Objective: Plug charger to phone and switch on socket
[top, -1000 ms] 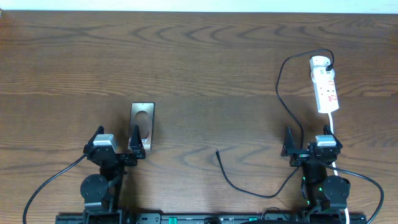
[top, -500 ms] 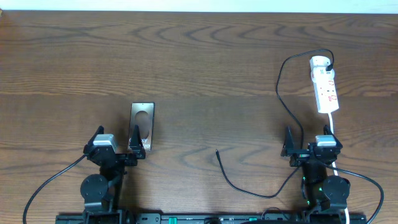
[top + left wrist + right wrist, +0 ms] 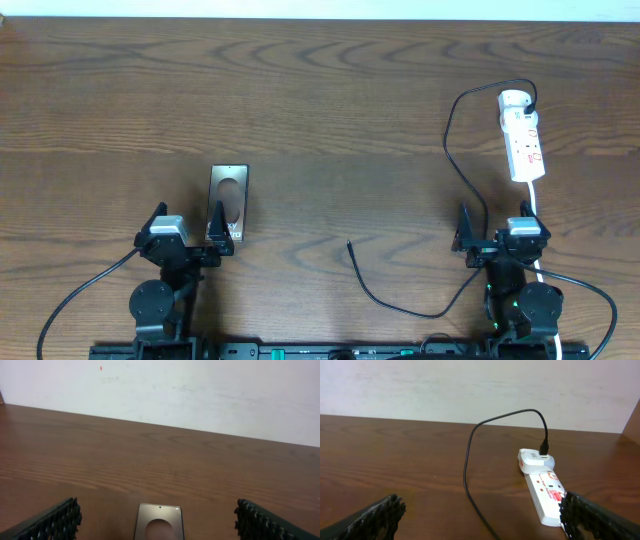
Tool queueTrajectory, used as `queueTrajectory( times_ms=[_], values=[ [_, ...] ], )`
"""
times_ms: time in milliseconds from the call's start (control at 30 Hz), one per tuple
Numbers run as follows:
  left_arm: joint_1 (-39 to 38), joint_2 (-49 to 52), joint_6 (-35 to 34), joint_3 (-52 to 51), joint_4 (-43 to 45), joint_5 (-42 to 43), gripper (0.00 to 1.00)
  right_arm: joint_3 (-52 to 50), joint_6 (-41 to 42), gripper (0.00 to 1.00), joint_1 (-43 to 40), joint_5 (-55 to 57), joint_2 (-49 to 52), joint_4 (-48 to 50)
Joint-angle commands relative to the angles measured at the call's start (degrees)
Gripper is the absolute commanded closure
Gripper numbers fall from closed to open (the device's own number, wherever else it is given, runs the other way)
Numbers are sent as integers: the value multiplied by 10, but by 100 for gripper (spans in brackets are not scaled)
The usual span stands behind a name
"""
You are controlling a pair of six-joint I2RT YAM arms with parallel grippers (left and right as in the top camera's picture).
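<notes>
Left gripper (image 3: 188, 228): jaws spread wide, holding nothing, parked at 7 o'clock on the table (image 3: 320, 100). Right gripper (image 3: 500, 235): likewise released and empty, at 5 o'clock. Phone (image 3: 228, 200): flat on the wood, at 1 o'clock from the left gripper, just beside it. Socket (image 3: 523, 140): at 12 o'clock from the right gripper, rounded end farthest. Charger (image 3: 465, 467): plugged into the socket's far end, looping past the right gripper; plug tip lies loose at 6 o'clock, well apart from the phone.
</notes>
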Motion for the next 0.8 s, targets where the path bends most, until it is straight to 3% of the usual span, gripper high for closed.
queueTrajectory(
  times_ms=[0, 567, 700, 767],
  values=[
    [-3, -4, -3, -12, -17, 5, 2, -1, 6, 1, 3, 9, -2, -3],
    [-3, -4, -28, -6, 3, 14, 2, -1, 6, 1, 3, 9, -2, -3],
    [-3, 0, -57, 40, -4, 14, 2, -1, 6, 1, 3, 9, -2, -3],
    [-3, 25, -81, 102, -48, -22, 2, -1, 6, 1, 3, 9, -2, -3]
  ],
)
